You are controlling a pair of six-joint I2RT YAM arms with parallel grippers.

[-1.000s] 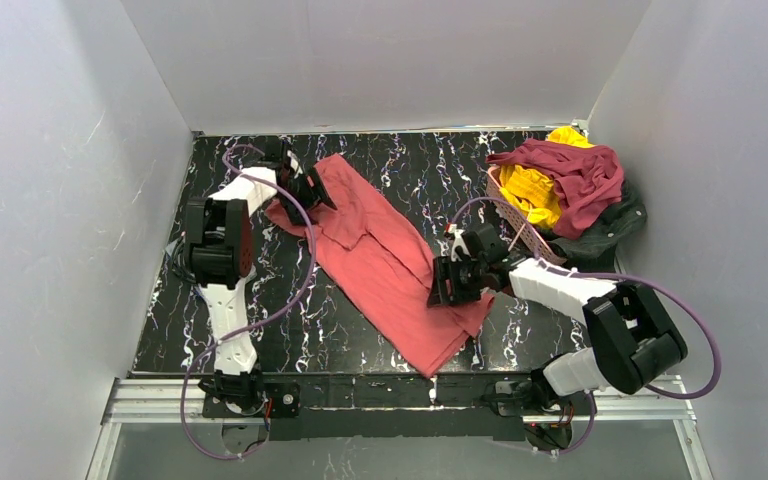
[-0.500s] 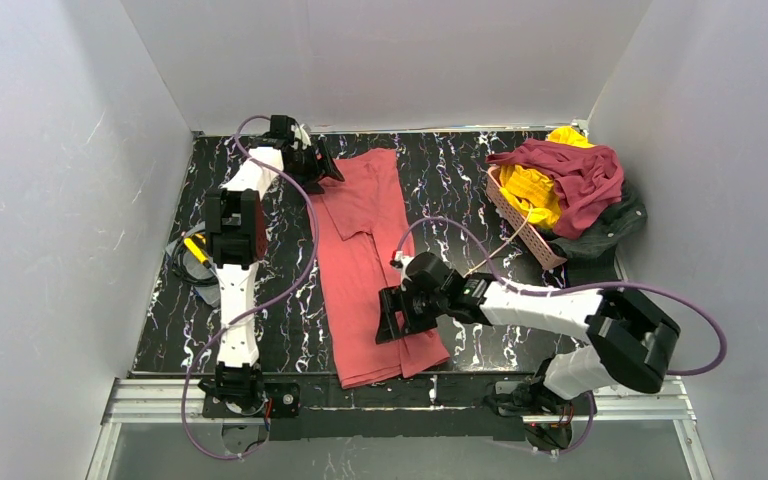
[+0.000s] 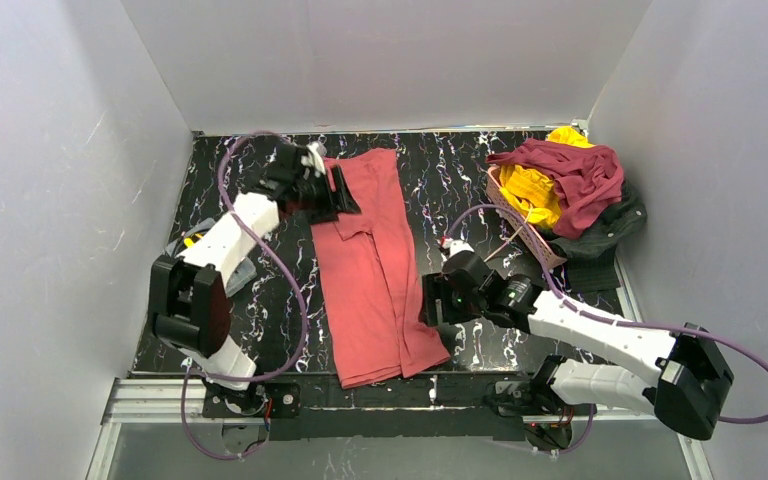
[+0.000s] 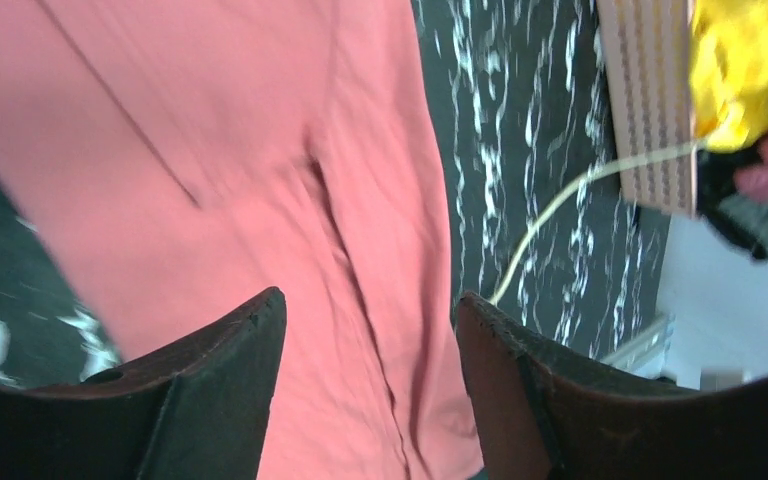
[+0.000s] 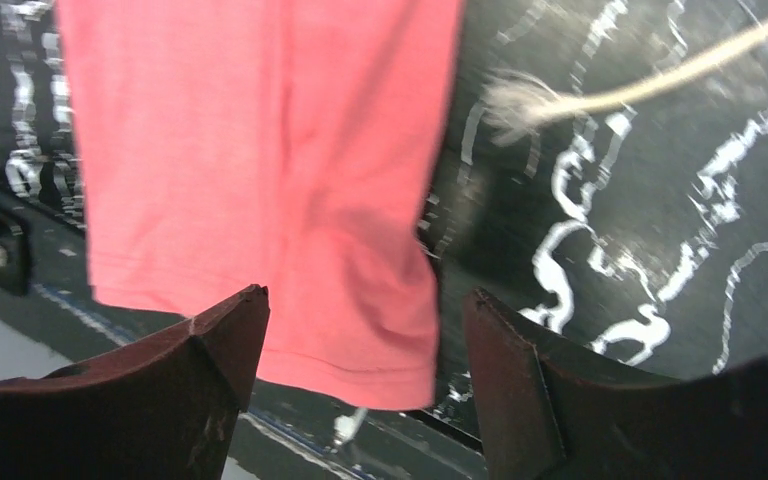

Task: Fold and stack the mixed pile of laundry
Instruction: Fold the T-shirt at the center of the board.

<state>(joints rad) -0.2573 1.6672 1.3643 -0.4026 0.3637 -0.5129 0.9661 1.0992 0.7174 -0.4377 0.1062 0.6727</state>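
The salmon-red garment (image 3: 370, 270) lies spread lengthwise on the black marbled table, folded in half. It fills the left wrist view (image 4: 260, 180) and shows in the right wrist view (image 5: 260, 150). My left gripper (image 3: 343, 192) is open and empty above its far left edge. My right gripper (image 3: 430, 303) is open and empty above its near right edge. The dark maroon garment (image 3: 575, 175), the bright yellow garment (image 3: 532, 190) and the charcoal-black garment (image 3: 605, 230) are heaped at the far right.
A pink lattice basket (image 3: 520, 225) leans under the heap, also in the left wrist view (image 4: 650, 100). A cream cord (image 4: 580, 190) runs from it across the table, its frayed end in the right wrist view (image 5: 520, 100). White walls enclose the table (image 3: 210, 300).
The salmon-red garment was swung straight and laid flat. Both grippers have let go of it and opened; the right one moved right, the left one moved slightly toward me.
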